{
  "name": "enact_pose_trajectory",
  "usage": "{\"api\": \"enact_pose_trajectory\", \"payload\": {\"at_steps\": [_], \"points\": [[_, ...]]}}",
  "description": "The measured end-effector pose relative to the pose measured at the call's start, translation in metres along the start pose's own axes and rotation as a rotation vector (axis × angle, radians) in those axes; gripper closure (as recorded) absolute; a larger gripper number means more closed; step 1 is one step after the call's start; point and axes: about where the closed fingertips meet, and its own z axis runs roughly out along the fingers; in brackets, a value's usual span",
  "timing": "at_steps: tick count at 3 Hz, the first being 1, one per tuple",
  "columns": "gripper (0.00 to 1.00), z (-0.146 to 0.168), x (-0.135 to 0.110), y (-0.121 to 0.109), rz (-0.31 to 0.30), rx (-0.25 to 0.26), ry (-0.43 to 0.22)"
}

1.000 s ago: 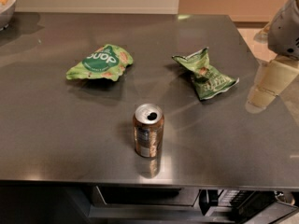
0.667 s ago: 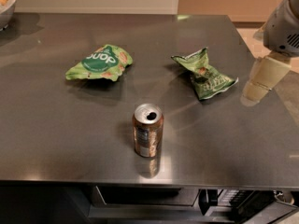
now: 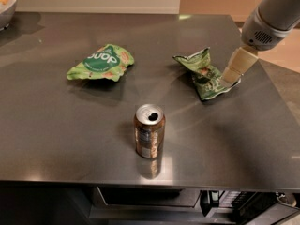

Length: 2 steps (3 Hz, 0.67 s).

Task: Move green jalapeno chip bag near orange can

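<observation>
Arm (image 3: pixel 275 14) slants down — hand (image 3: pixel 232 75) at the right edge of the green jalapeno chip bag (image 3: pixel 202 73), grip unclear.

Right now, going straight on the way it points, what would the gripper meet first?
Probably the green jalapeno chip bag: the gripper, at its right edge, points down-left into it; depth is unclear.

Bright green bag (image 3: pixel 101 62) lies on grey table (image 3: pixel 234 144); bowl (image 3: pixel 8 13) at far-left corner.
</observation>
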Motion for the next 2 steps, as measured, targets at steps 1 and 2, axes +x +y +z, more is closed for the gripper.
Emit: {"api": "enact_pose_trajectory", "payload": {"at_steps": [1, 2], "points": [[0.00, 0.032, -0.007, -0.033, 0.054, -0.010, 0.005], [0.00, 0.059, -0.011, -0.048, 0.091, -0.038, 0.013]]}}
